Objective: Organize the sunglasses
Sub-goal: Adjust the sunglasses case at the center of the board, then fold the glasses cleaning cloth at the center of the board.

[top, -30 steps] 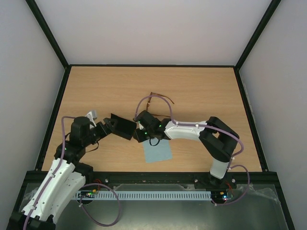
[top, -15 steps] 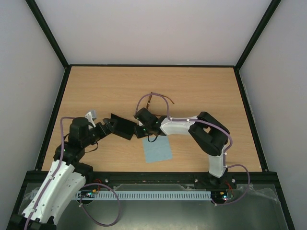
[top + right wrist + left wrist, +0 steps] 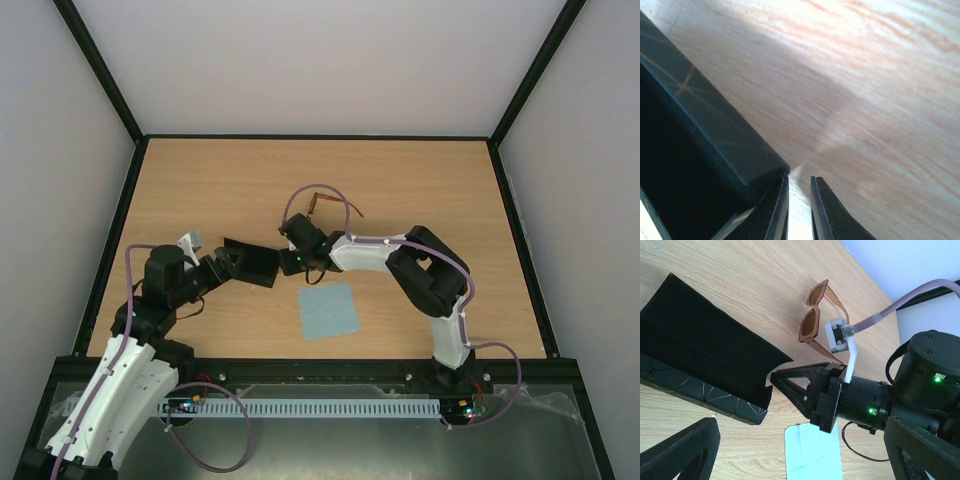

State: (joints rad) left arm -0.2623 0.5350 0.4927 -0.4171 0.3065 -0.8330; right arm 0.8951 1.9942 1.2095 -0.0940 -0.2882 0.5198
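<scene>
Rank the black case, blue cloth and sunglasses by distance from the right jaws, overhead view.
1. Black case: directly left, right beside them.
2. Blue cloth, toward the near edge, and sunglasses, toward the far edge: too close to call.

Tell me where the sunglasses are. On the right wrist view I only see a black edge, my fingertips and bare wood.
Observer: The sunglasses lie on the table, farther from the arm bases than your right gripper, temples unfolded.
Operator: And the black edge beside my fingers?
Observer: That is the black case, which looks open with its dark lining up; your fingertips are at one end of it.
Operator: Where is the other arm?
Observer: The left gripper is at the case's opposite end, its jaws wide open.
</scene>
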